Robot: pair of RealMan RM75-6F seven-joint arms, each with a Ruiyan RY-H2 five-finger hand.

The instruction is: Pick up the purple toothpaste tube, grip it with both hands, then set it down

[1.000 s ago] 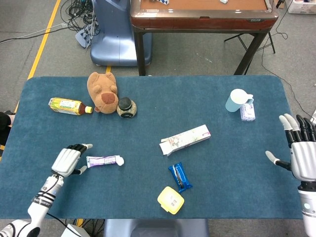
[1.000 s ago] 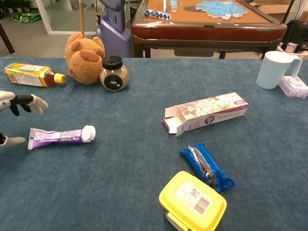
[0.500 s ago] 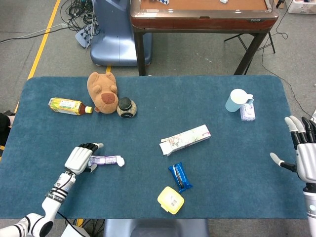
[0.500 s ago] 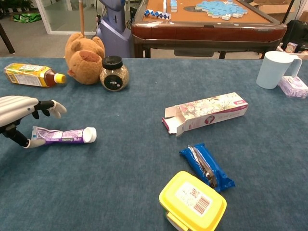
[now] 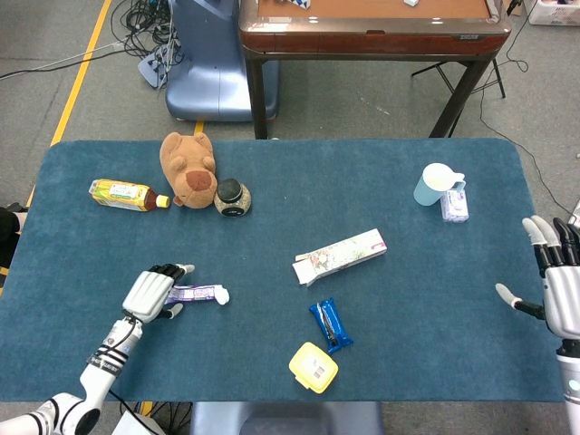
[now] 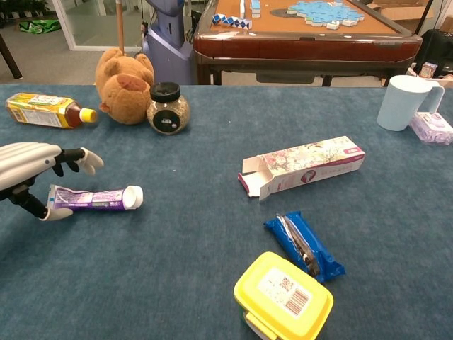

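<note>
— So where was the purple toothpaste tube (image 5: 194,294)?

— It lay flat on the blue table (image 5: 426,272), about halfway between the front and back edges, at about 8 o'clock from the flowery box (image 5: 340,256).

— Which way did it point?

— In the head view its long side ran from 9 o'clock to 3 o'clock. The white cap (image 6: 132,197) pointed to 3 o'clock, toward the middle of the table. The flat tail pointed to 9 o'clock, right under the left hand (image 5: 151,293).

— Was the left hand holding it?

— Not that I could see. It sat over the tail end with its fingers (image 6: 79,158) spread above the tube and its thumb (image 6: 42,211) low on the near side. The tube was on the cloth, not lifted.

— And the right hand (image 5: 558,283)?

— Far off at the right edge, fingers wide, holding nothing.

— How should it grab well?

— I think it should close thumb and fingers across the thin way of the tube, a bit nearer the middle. Then the tube would not tip, and the cap end would stay free for the right hand.
</note>
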